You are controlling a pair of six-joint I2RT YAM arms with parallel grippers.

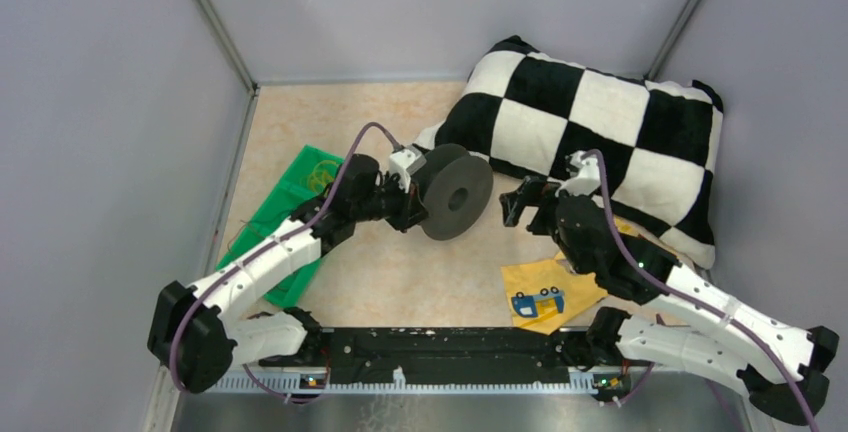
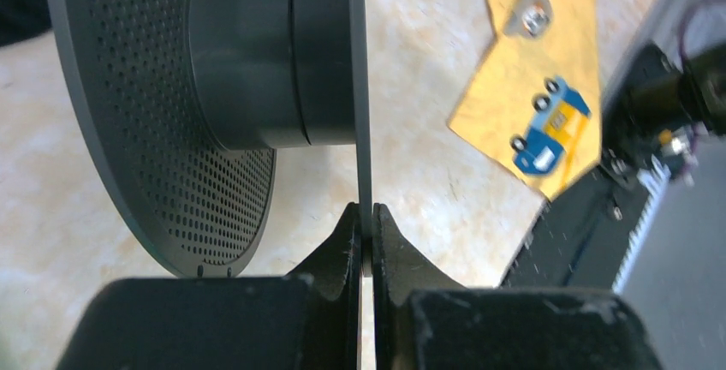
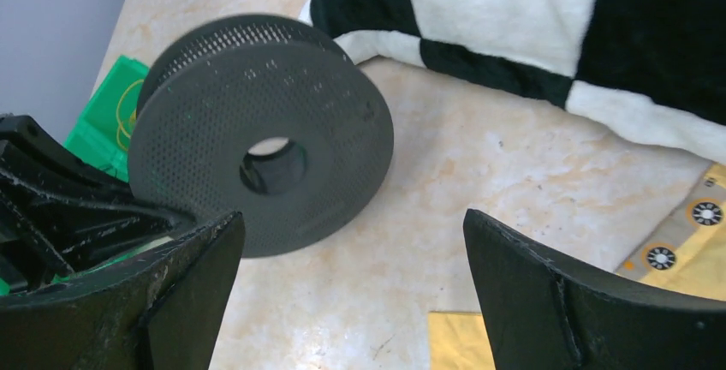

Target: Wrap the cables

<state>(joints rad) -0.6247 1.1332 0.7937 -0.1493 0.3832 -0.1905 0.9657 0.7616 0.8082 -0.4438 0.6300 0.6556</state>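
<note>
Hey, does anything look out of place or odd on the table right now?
The black spool is bare, pinched by one flange edge in the left pincer, while the thin yellowish wire lies in a loose coil in the green tray, off the spool. Nothing looks spilled or broken.

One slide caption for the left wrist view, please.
Left gripper clamps one flange of the bare black spool, yellow cloth beyond.

We see a beige marbled tabletop [image 1: 400, 272]; a black-and-white checkered pillow [image 1: 590, 132] lies on its far right part; just on the pillow's near side we find a yellow cloth [image 1: 550, 292] printed with a blue car; well to the pillow's left lies a green tray [image 1: 290, 212].
</note>
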